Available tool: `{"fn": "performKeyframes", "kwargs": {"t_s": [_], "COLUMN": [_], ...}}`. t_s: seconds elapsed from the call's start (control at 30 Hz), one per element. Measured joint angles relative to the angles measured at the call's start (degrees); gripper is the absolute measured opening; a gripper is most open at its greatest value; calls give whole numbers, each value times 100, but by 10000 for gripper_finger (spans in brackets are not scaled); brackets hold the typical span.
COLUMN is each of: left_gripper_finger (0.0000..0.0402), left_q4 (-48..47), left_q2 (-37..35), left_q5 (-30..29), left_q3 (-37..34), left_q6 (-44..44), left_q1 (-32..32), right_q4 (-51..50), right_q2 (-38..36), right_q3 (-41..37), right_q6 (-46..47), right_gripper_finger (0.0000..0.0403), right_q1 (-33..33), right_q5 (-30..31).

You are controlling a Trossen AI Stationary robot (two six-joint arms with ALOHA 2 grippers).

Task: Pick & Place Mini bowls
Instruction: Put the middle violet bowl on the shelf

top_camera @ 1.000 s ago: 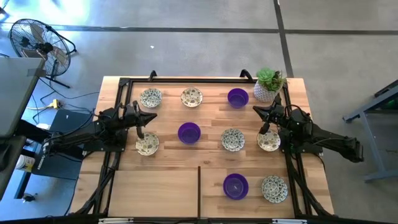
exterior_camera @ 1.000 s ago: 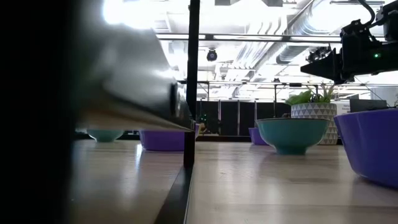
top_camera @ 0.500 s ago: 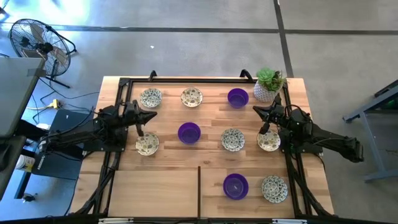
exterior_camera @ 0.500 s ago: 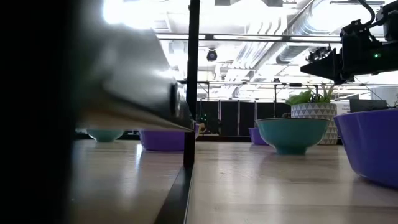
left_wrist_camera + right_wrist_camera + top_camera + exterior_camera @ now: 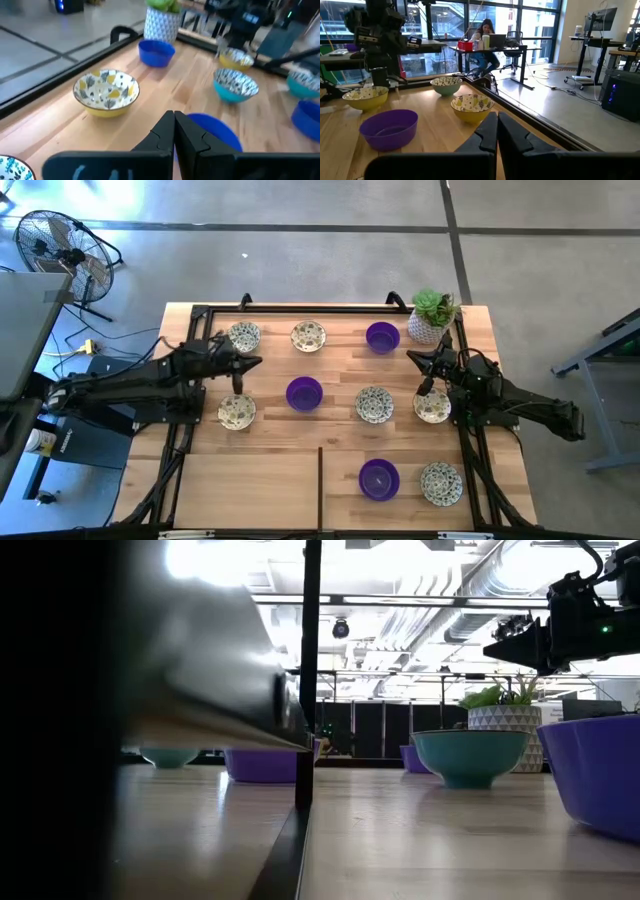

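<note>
Left tool [image 5: 237,383] closed, empty, hanging high between two patterned bowls [image 5: 237,412]; likely lining up. Right tool [image 5: 426,389] closed, waiting over worktop [image 5: 340,380].

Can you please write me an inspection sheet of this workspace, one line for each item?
Surface: wooden table with a black frame.
Job's things: nine mini bowls, three purple, six patterned, all set apart.
Clutter: potted plant at the far right corner.
Hands: left hand shut, between two patterned bowls; right hand shut, beside a patterned bowl.
Cables: some on the floor, left of the table.
Surroundings: floor fan; a person seated at a desk.
</note>
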Motion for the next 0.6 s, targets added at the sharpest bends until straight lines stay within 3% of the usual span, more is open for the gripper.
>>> {"fn": "performKeyframes", "kwargs": {"t_s": [0.37, 0.6], "left_gripper_finger": [0, 0], "left_q4": [-31, -52], "left_q2": [2268, 3273], "left_q5": [627, 757], "left_q3": [1193, 1763], "left_q6": [434, 754], "left_q1": [-4, -82], "right_q4": [0, 0], "right_q2": [0, 0], "right_q3": [-1, -1], "right_q6": [1, 1], "right_gripper_finger": [0, 0], "right_q1": [-1, -1], "right_q5": [1, 1]}}
